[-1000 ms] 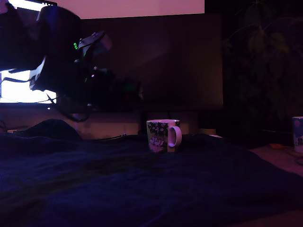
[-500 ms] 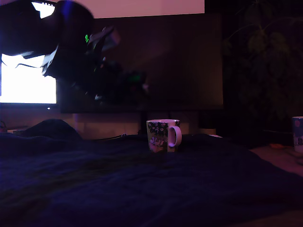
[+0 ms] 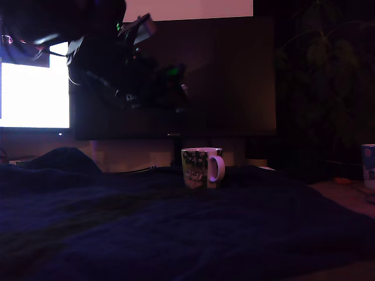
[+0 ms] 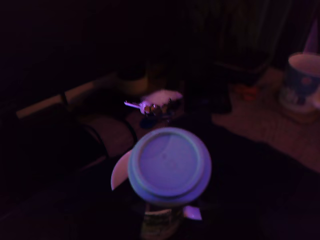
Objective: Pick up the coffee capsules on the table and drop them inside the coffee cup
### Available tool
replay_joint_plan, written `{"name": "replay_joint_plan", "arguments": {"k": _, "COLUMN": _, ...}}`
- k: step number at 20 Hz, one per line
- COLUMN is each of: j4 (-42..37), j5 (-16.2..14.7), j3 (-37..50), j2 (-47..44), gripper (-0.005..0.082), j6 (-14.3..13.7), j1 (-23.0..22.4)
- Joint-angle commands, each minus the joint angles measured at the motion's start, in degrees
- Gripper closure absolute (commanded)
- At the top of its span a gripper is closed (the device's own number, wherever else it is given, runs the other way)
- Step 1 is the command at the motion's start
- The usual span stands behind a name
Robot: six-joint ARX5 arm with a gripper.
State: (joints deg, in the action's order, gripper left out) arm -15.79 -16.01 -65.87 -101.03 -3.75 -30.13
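1. The coffee cup (image 3: 202, 167) stands upright on the table (image 3: 176, 228), its white loop handle turned toward the exterior view's right. It serves as the landmark below.
2. Behind the cup rises a large dark monitor (image 3: 228, 76), and a bright screen (image 3: 34, 93) glows well to the cup's left in the exterior view.
3. A dark plant (image 3: 322, 70) fills the background up and to the cup's right in the exterior view.
4. A pale blue-white cup (image 3: 368, 166) stands far to the patterned cup's right at the exterior view's edge; the wrist view shows it too (image 4: 304, 85), resting off the dark cloth.
5. The arm's gripper (image 3: 170, 96) hangs high in the air, above the cup and somewhat to its left in the exterior view, well clear of the cloth.
6. In the wrist view one coffee capsule (image 4: 169, 166) fills the middle, its flat round rim facing the camera, with the patterned cup (image 4: 161, 222) partly hidden directly beneath it.
7. The jaws are closed on that capsule; a pale fingertip (image 4: 119, 172) shows beside its rim.
8. Beyond the capsule in the wrist view lies a small pale cluttered object (image 4: 159, 102), too dim to identify.
9. Count: one capsule visible, one patterned cup, one blue-white cup, one gripper. The cloth around the cup is too dark to judge for further capsules.
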Motion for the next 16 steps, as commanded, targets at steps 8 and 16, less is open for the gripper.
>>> {"name": "replay_joint_plan", "arguments": {"k": 8, "j4": 13.4, "j5": -1.0, "j3": -13.6, "j2": -7.8, "gripper": 0.0519, "j6": -1.2, "j1": 0.0}}
{"name": "replay_joint_plan", "arguments": {"k": 16, "j4": 29.3, "j5": -1.1, "j3": -30.1, "j2": -17.3, "gripper": 0.0519, "j6": -1.2, "j1": 0.0}}
